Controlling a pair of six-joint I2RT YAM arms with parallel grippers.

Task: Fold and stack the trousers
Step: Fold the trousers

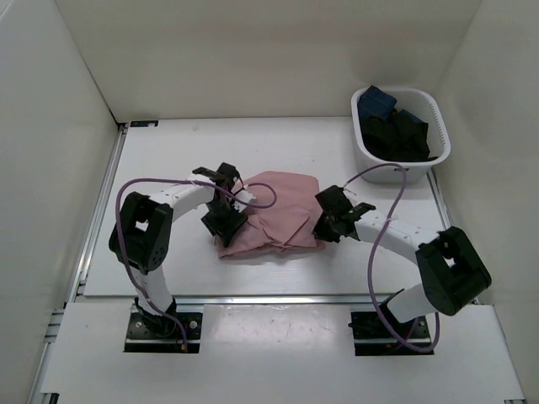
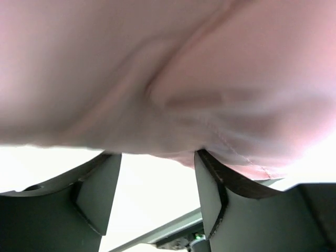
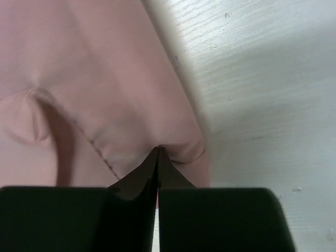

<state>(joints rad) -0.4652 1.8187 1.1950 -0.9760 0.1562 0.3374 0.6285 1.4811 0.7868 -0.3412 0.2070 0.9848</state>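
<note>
Trousers lie as a folded pink bundle in the middle of the bench, between the two arms. Left jaws stand apart, released, cloth against their tips at the bundle's left edge. Right jaws are clenched on its right edge. Dark clothes fill a white basket at the far right.

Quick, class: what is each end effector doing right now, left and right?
Left end effector: open, fingers apart, trousers at its tips, not clamped.
Right end effector: closed, pinching an edge of the trousers.
</note>
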